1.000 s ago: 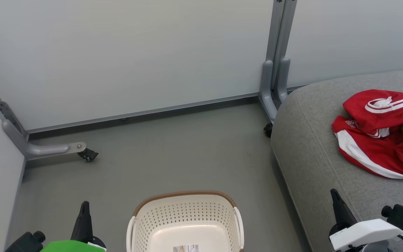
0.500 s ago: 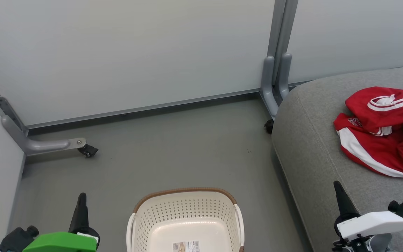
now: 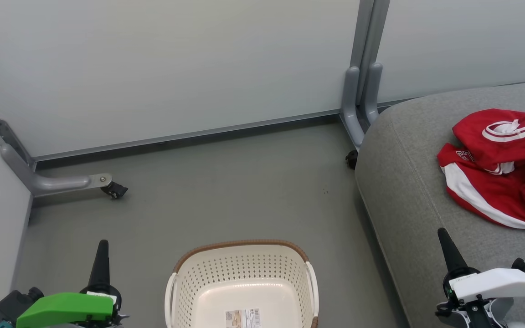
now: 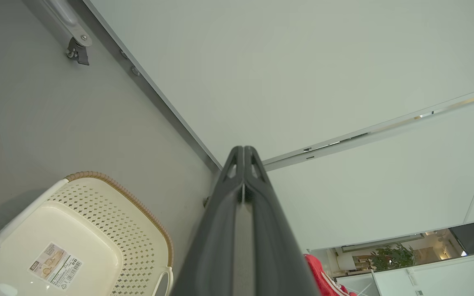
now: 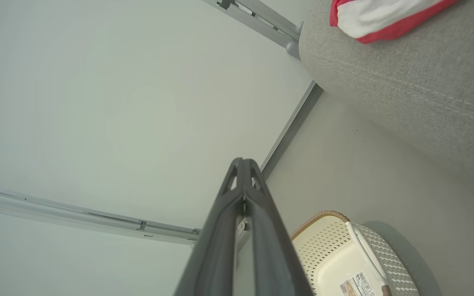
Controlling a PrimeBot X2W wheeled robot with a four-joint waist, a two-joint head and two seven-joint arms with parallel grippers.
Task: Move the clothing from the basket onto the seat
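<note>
You have the red clothing (image 3: 499,182) lying crumpled on the grey seat (image 3: 408,191), well apart from the basket (image 3: 239,245) on the floor, while your left tool (image 3: 102,248) and right tool (image 3: 444,239) both stand pressed together, gripping nothing.

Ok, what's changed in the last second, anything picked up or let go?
Mostly the camera: the whole head view has shifted, so the things have not moved. The left gripper and right gripper have come slightly higher in that view, jaws shut and empty throughout. Nothing was taken or released. The clothing stays on the seat, and the basket stays empty.
</note>
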